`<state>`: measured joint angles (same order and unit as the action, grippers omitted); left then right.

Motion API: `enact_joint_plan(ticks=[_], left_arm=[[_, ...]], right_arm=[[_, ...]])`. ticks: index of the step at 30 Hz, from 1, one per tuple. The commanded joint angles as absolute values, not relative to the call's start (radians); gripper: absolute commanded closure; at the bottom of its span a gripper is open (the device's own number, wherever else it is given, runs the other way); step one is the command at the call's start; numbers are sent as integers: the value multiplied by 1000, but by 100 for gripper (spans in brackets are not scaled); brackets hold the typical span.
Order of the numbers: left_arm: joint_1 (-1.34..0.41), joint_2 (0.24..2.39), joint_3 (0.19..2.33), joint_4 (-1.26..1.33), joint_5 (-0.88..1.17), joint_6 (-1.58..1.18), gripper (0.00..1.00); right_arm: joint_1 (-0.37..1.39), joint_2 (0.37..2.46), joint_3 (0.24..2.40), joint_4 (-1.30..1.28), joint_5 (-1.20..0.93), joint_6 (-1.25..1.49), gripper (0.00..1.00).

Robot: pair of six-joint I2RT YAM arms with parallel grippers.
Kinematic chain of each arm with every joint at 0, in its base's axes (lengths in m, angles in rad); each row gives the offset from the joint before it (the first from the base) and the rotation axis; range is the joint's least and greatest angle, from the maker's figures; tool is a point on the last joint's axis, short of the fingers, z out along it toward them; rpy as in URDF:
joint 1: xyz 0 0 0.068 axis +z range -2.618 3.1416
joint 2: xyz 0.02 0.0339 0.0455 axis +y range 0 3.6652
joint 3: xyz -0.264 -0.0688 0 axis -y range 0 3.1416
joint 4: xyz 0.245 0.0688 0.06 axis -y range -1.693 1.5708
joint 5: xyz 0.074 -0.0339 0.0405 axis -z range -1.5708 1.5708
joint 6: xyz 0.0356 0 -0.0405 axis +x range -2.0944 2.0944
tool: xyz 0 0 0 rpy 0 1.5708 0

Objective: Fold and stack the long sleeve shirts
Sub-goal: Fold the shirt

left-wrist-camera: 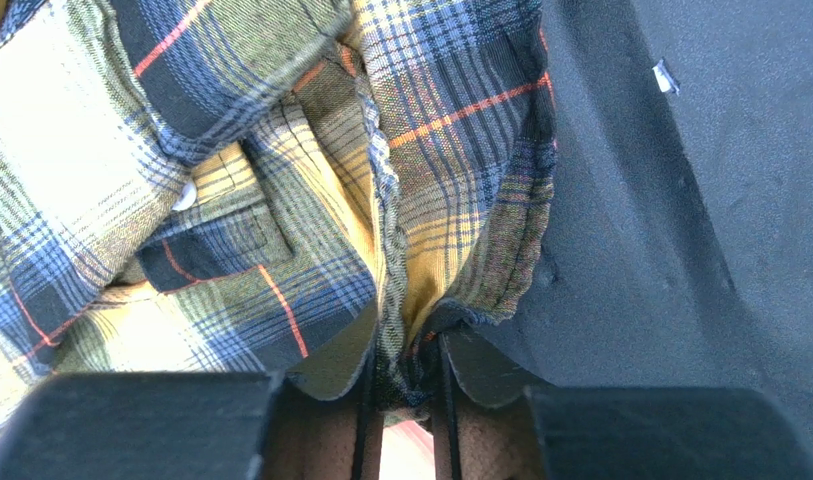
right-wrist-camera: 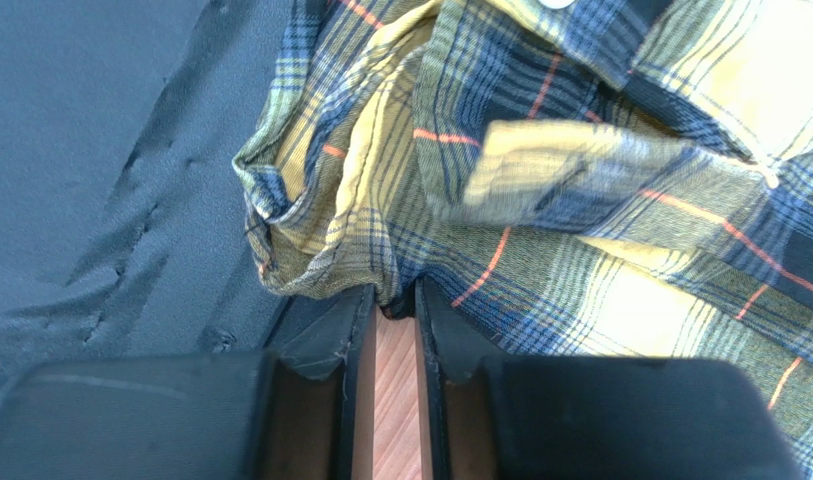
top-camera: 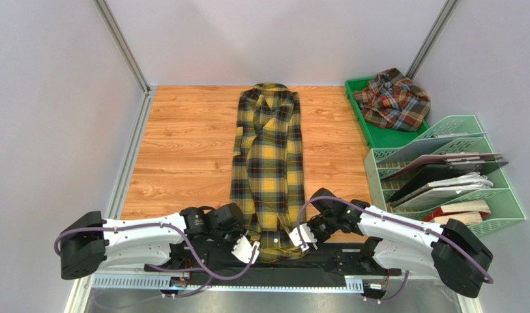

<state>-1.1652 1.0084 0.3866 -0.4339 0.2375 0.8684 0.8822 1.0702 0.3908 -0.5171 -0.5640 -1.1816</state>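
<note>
The yellow and black check shirt lies as a long narrow strip down the middle of the wooden table, collar at the far end. My left gripper is shut on its near hem at the left; the left wrist view shows the shirt's cloth pinched between the pads. My right gripper is shut on the near hem at the right, with the shirt's fabric bunched at the fingertips. The rust-red and teal-grey shirt lies crumpled in the green tray at the far right.
A green file rack with folders and boards stands at the right. Black cloth covers the near table edge by the arm bases. Grey walls with metal posts close in the left, back and right. Bare wood lies left of the shirt.
</note>
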Motion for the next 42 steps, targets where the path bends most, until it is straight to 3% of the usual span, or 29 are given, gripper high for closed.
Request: enact_joint_plan(ticks=[1,4,6,11,20,29,30,32,33,42], left_arm=[[-1154,1011,396,-420,192,884,83],[-1152,1014,397,-423,193,890,84],[-1154,1023,403,-428,192,888,84],[-1154,1031,413,-431,195,887,83],[-1154,1034,434,-460,215,877,81],[-1154,1038,451,-485,238,876,79],[-1154,1042,454,-485,241,876,80],[-1154,1040,462,-495,250,870,95],[-1154,1028,466,-502,253,858,99],[-1157,842,557,-715,405,827,100]], right_arm=[[864,1052,382,-408,-356,-1167,69],[865,965,373,-459,-359,-1169,40],[877,902,364,-517,-373,-1177,32],[974,766,339,-594,-414,-1138,35],[1087,848,370,-577,-400,-1063,38],[1190,903,368,-509,-350,-1035,64],[1190,910,367,-505,-344,-1035,73],[1190,913,368,-503,-336,-1028,85],[1190,904,371,-509,-321,-1016,100],[1190,681,436,-664,-290,-910,100]])
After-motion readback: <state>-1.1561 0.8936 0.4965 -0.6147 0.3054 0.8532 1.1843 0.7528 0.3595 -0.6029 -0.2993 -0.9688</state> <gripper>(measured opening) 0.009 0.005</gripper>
